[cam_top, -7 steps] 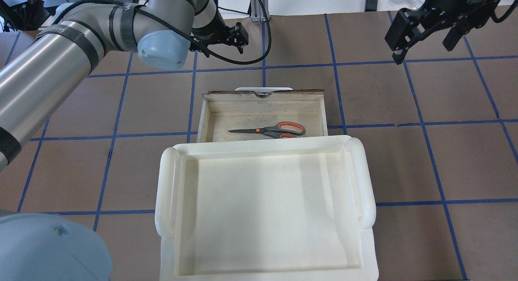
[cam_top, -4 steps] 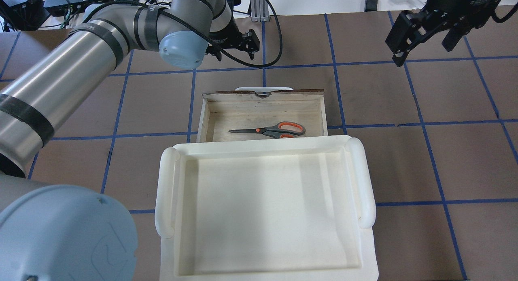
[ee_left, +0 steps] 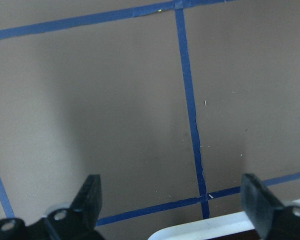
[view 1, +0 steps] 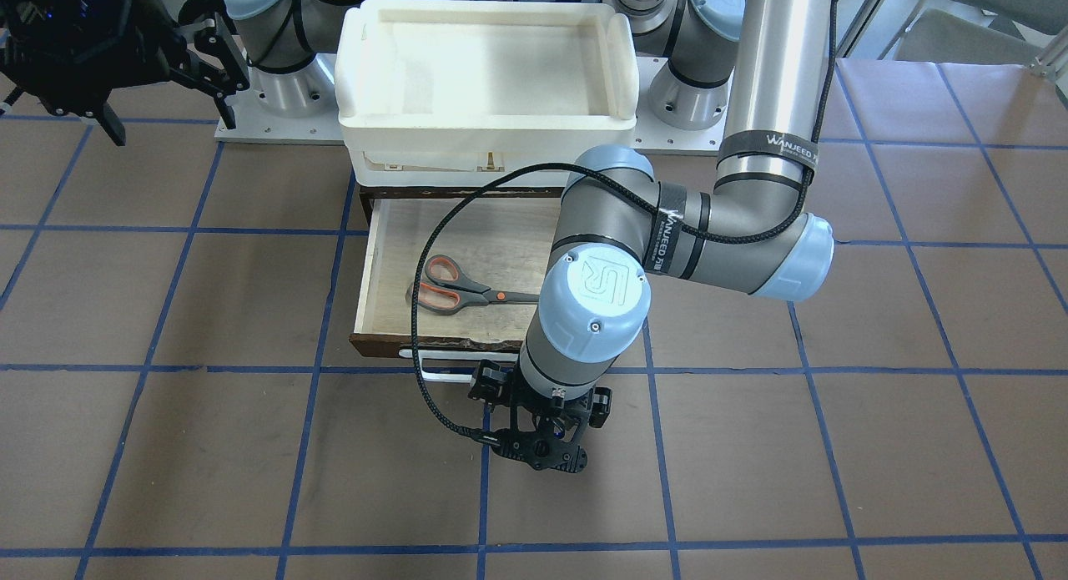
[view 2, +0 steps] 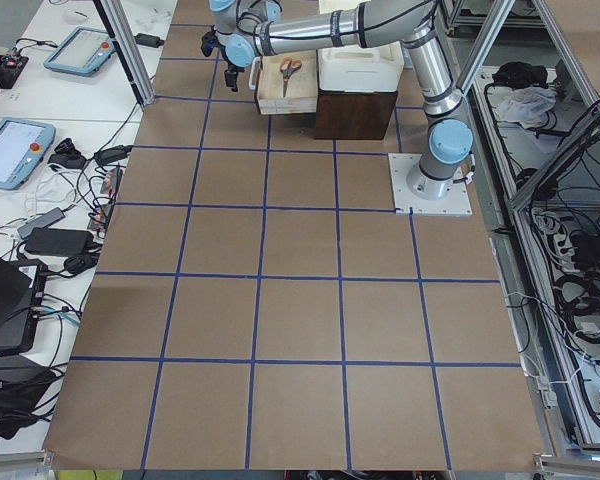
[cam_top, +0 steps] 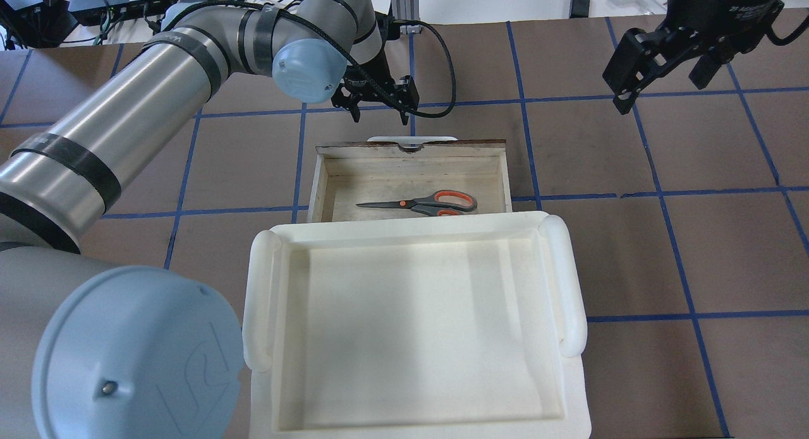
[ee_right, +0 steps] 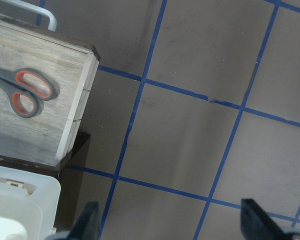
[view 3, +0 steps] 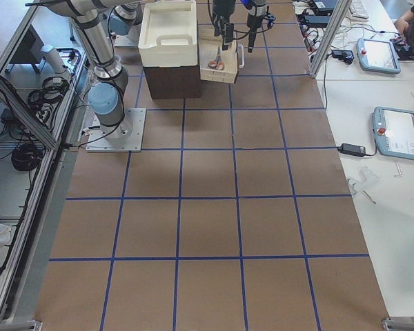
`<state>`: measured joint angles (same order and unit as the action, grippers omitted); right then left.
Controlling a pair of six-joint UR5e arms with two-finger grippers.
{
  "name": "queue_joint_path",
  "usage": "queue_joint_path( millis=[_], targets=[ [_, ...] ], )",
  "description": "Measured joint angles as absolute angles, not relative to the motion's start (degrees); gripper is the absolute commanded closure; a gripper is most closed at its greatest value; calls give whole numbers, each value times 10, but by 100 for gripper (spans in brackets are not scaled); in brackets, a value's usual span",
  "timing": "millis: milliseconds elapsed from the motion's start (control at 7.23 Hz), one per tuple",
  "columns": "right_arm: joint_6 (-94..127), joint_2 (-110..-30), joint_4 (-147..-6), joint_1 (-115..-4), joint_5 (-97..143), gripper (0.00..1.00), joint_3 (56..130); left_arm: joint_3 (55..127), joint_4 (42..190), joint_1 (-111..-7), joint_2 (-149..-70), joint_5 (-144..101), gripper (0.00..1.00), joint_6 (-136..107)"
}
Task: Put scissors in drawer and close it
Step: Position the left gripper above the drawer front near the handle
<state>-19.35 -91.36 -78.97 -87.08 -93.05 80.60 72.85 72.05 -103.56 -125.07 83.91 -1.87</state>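
Note:
The scissors [cam_top: 420, 203] with grey handles and orange-red loops lie flat in the open drawer [cam_top: 379, 177], blades pointing to that view's left. They also show in the front view [view 1: 463, 290] and the right wrist view [ee_right: 25, 92]. The drawer's dark front and white bar handle [cam_top: 412, 138] face away from the robot. My left gripper [cam_top: 379, 110] is open and empty, hovering just beyond the handle [view 1: 434, 355]; the handle's edge [ee_left: 230, 231] shows low between its fingers. My right gripper [cam_top: 663, 72] is open and empty, high at the far right, away from the drawer.
A white plastic tray [cam_top: 572, 287] sits on top of the dark cabinet, above the drawer's near end. The left arm's elbow [view 1: 596, 279] hangs over the drawer's side in the front view. The brown table carries a grid of blue tape lines.
My left arm has swung right and toward the drawer front, bringing its open gripper close to the handle. The scissors, the drawer and the right gripper have stayed put.

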Motion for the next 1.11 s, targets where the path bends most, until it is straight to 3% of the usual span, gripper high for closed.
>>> queue_joint_path(
  millis=[1107],
  targets=[
    [-192,-913,-817,-869,-910,0,810,689,720,-1075,-1312,847,1,-170]
  ],
)
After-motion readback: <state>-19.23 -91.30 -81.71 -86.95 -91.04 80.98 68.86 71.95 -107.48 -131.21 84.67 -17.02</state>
